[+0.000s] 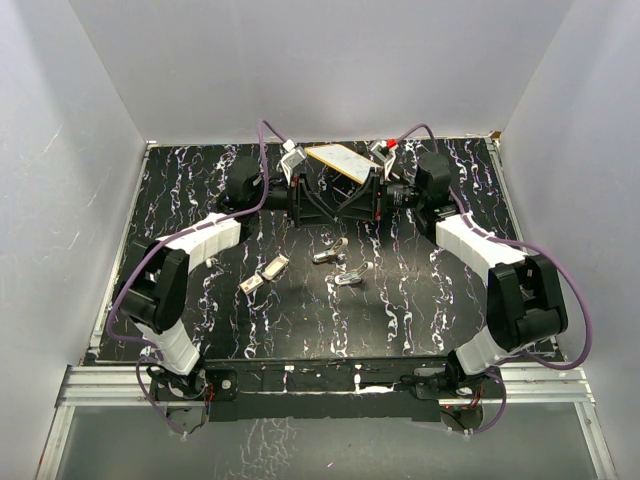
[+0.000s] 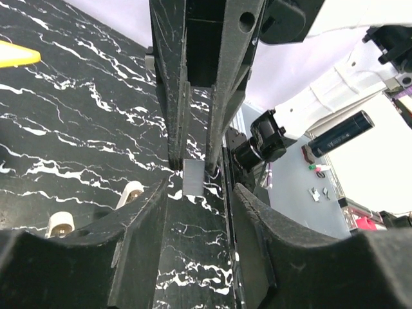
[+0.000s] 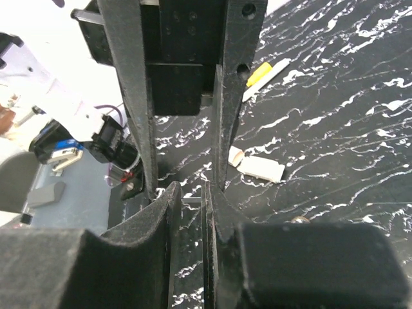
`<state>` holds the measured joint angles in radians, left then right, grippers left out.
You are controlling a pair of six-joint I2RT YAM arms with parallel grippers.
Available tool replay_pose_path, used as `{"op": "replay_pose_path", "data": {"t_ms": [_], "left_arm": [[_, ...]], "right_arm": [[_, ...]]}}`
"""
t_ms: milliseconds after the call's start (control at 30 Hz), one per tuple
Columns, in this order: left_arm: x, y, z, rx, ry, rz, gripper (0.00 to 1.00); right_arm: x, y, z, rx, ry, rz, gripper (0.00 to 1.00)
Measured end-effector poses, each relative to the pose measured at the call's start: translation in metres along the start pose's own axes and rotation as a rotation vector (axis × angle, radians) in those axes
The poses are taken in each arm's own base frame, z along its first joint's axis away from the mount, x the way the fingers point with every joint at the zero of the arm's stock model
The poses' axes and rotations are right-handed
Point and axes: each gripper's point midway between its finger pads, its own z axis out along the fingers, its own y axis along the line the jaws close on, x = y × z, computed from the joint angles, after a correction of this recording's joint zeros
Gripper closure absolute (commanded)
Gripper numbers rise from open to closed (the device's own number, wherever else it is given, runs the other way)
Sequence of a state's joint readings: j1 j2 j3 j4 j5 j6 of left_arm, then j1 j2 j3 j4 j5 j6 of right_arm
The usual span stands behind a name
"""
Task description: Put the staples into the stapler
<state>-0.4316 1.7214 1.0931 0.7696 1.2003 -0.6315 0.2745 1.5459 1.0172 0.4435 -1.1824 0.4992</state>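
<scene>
1. While both arms reach across the black marbled table (image 1: 300,325) to its far middle, the left gripper (image 1: 328,203) and the right gripper (image 1: 346,203) meet nose to nose above the surface.
2. Seen from its own wrist, the left gripper (image 2: 199,190) has its jaws partly open. Its fingers (image 2: 151,225) straddle the tips of the opposite gripper and close on nothing.
3. The right gripper (image 3: 192,190) has its jaws narrow. They pinch a small grey strip (image 2: 193,177), flat and rectangular like a stick of staples, right at the fingertips.
4. A small open box lies on the table to the near left of the meeting grippers, well apart from both. It is whitish and elongated, slanting from near left to far right.
5. To its right lies one silvery piece (image 1: 330,253), with a second silvery piece (image 1: 352,275) just beside it on the near side. Neither gripper touches them.
6. A yellow-edged board (image 1: 340,160) sits tilted just beyond the grippers, on the far side.
</scene>
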Motion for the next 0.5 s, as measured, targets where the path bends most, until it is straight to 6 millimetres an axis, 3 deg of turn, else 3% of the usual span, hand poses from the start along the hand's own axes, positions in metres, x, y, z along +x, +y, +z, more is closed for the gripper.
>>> {"op": "replay_pose_path", "data": {"t_ms": [200, 367, 500], "left_arm": [[0.011, 0.006, -0.017, -0.037, 0.054, 0.024, 0.53], [0.012, 0.025, -0.047, -0.177, 0.116, 0.111, 0.53], [0.012, 0.040, -0.077, -0.343, 0.153, 0.155, 0.52]], "right_arm": [[0.020, -0.012, -0.008, 0.068, 0.073, -0.101, 0.88], [0.034, -0.018, -0.018, 0.150, 0.174, -0.255, 0.88], [0.058, -0.021, -0.018, 0.188, 0.298, -0.350, 0.88]]}}
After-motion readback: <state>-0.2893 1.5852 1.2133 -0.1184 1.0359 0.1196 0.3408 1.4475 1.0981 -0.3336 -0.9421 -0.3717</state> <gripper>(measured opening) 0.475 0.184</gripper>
